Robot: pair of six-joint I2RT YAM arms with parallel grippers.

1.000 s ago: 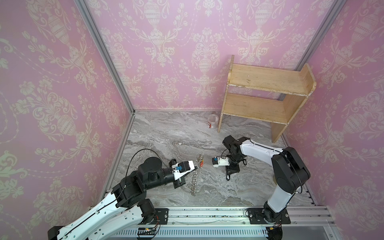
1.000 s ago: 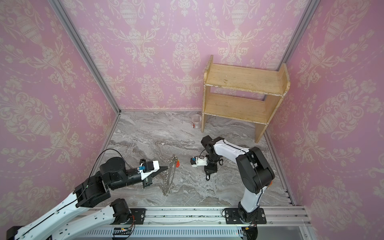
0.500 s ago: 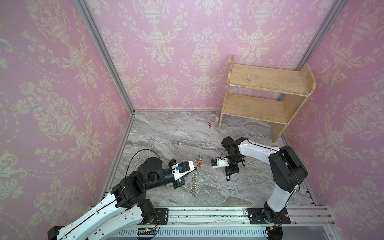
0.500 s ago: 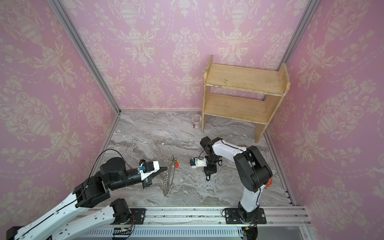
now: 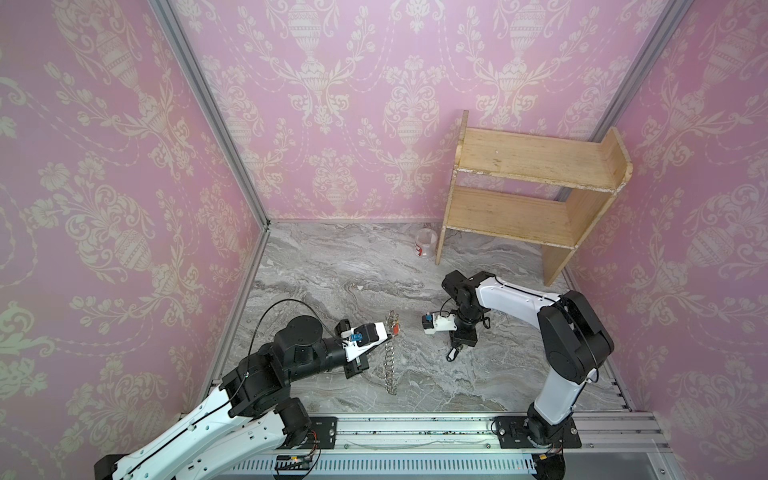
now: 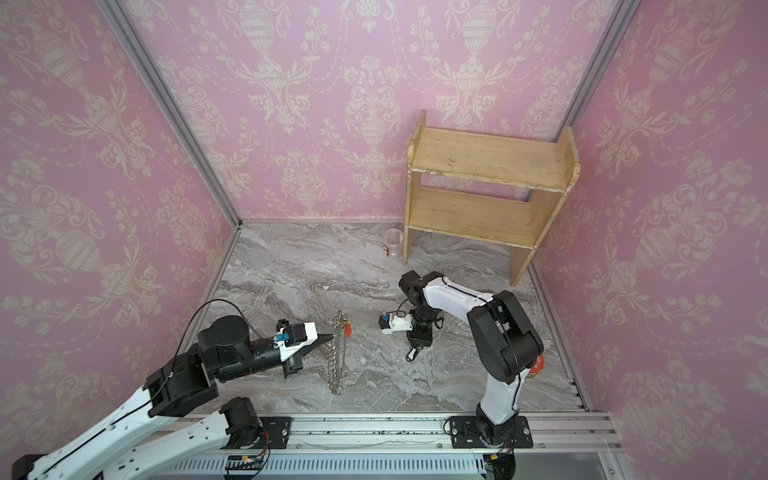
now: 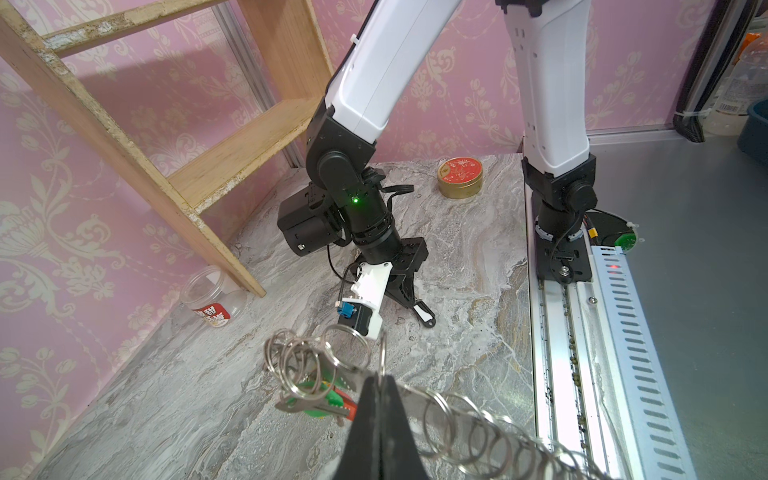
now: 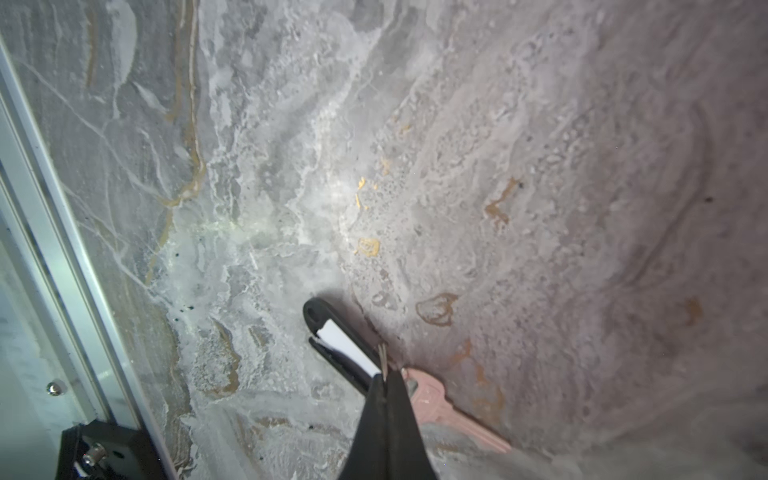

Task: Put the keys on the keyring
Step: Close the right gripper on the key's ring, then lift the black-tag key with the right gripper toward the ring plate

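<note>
The left fingers (image 7: 374,415) are closed on one ring of the keyring (image 7: 318,361), holding it up over the desk (image 5: 332,270) left of the middle and nearer the front edge than the back. The chain (image 5: 390,361) of linked silver rings hangs down from that grip. Whether its lower end touches the desk cannot be told. Keys with a green tag (image 7: 328,401) and a red tag (image 5: 396,329) hang from the cluster of rings just past the fingertips. In both top views the red tag shows at the top of the chain.

The right arm reaches steeply down near the middle of the desk, well apart from the keyring. The right fingers (image 8: 386,415) are shut on a small wire ring that joins a black tag (image 8: 340,336) with a white label to a pale metal key (image 8: 449,411). Tag and key both appear to lie flat on the desk, one to either side of the fingertips. In a top view the black tag (image 6: 412,354) shows just below the arm's wrist.

A wooden shelf (image 5: 532,199) stands in the back right corner, with a clear jar (image 5: 426,243) bearing a red label on the desk just beside its left leg, near the back edge. A round tin (image 7: 460,176) with a red lid sits by the front right corner, behind the base of the right arm.
</note>
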